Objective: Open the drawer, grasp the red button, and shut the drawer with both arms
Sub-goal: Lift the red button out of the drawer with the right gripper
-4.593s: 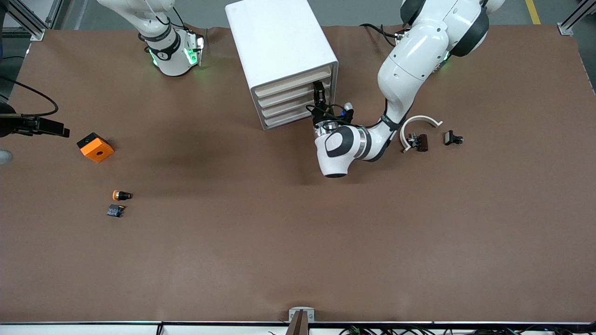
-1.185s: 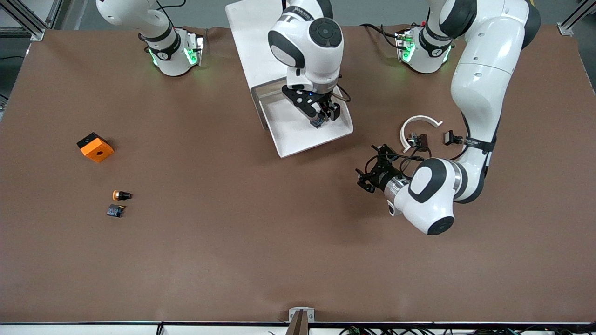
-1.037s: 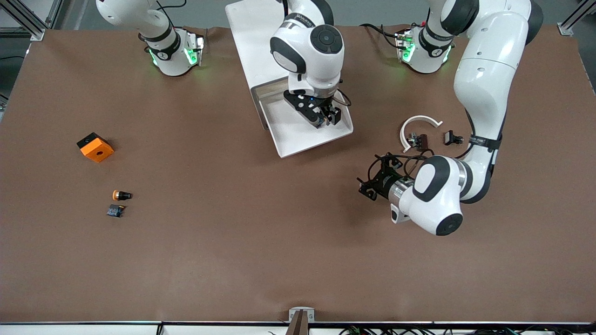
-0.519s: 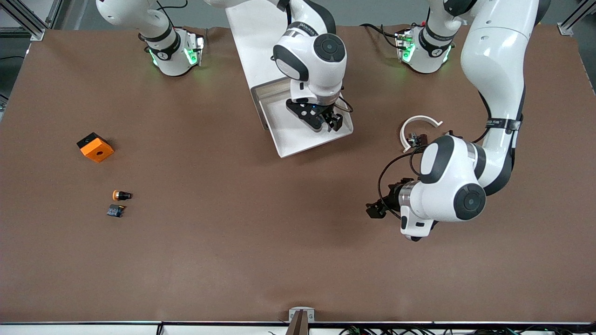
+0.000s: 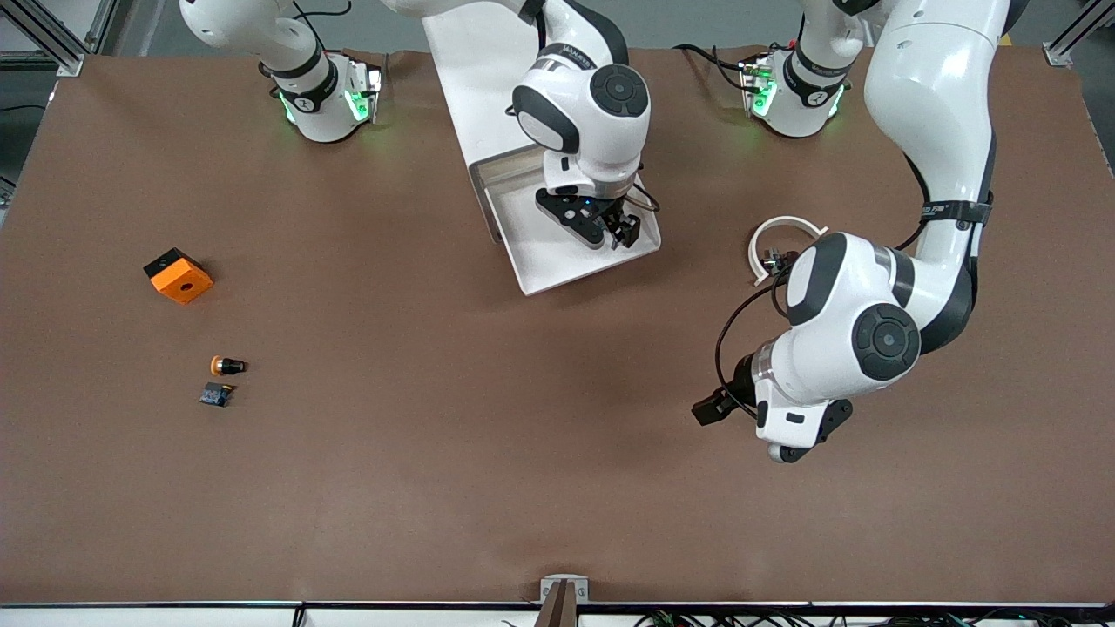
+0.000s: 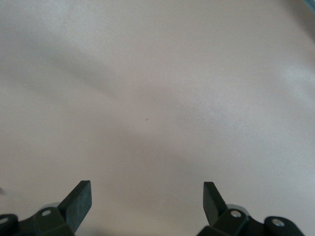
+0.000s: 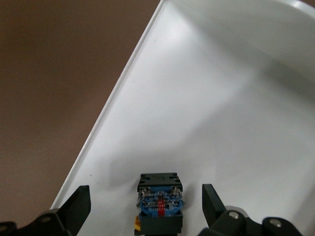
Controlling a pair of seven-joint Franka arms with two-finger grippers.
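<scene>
Button (image 7: pixel 159 204) sits on the floor of the open drawer (image 5: pixel 557 252), pulled out of the white cabinet (image 5: pixel 488 70). My right hand (image 5: pixel 603 228) is down in the drawer with fingers (image 7: pixel 78 204) spread either side of the button, not touching it, released. My left hand (image 6: pixel 147 204) hangs over bare brown table (image 5: pixel 435 453) toward the left arm's end, fingers wide apart, holding nothing. White curved part (image 5: pixel 771 233) lies on the table near my left arm.

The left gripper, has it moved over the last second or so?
Yes. The left gripper has drifted nearer the front camera, away from the white curved plastic piece, over bare brown table, jaws open.
</scene>
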